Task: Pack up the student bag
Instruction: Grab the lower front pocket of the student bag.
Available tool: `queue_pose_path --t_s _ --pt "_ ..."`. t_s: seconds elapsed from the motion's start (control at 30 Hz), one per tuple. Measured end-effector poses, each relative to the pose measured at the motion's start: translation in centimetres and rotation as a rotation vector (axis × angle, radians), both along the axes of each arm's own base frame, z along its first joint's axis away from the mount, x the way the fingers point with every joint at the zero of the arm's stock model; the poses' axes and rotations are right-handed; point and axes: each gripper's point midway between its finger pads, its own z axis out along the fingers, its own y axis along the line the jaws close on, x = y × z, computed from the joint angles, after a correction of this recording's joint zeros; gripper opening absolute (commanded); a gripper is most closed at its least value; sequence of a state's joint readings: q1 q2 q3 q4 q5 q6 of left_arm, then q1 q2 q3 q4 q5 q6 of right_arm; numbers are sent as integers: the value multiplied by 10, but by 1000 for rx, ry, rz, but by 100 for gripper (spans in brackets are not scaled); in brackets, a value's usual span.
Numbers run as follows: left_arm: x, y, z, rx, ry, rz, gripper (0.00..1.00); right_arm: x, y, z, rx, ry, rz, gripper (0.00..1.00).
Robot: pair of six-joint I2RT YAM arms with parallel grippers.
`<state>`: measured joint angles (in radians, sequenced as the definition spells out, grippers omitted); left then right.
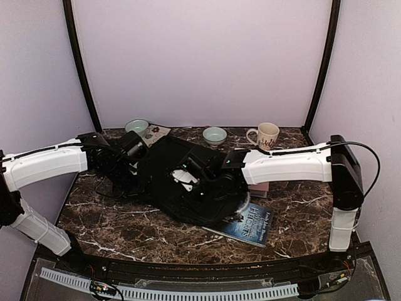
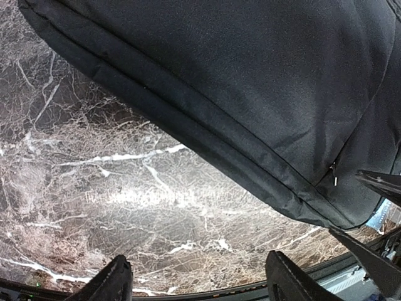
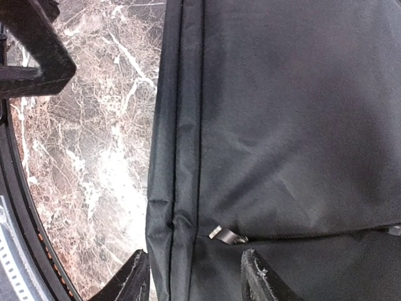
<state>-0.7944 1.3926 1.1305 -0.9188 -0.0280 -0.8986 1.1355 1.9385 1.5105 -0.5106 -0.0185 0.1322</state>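
Bag: large flat black fabric student bag (image 1: 169, 160) lying flat in the middle of the dark brown, white-veined marble bench (image 1: 125, 219), near corner over a blue-covered book (image 1: 250, 227).
Left side: left gripper (image 2: 200, 276) spread wide, holding nothing, over bare marble just beside the bag's seamed edge.
Right side: right gripper (image 3: 191, 276) parted, clamping nothing, above the bag's edge seam near a small metal zipper pull (image 3: 227, 236).
Back edge: pale green bowl (image 1: 136, 126), second green bowl (image 1: 215, 134), cream handled mug (image 1: 266, 134).

The bag (image 1: 164, 164) is black, the table (image 1: 125, 219) dark brown marble with white veins. The book (image 1: 250, 224) is blue, the mug (image 1: 267, 135) cream.
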Motion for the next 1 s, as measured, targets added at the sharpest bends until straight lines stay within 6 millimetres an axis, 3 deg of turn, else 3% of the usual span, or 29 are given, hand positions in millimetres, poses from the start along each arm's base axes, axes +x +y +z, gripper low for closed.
queue_pose_path --t_s 0.27,0.57,1.0 --pt "-3 3 1 -5 2 15 75 3 5 -10 -36 -42 -18 43" --pt "-10 10 4 -21 -1 36 75 17 7 -19 -69 -92 -62 1" --pt "-9 3 2 -54 -5 31 72 27 0 -16 -84 -140 -103 0"
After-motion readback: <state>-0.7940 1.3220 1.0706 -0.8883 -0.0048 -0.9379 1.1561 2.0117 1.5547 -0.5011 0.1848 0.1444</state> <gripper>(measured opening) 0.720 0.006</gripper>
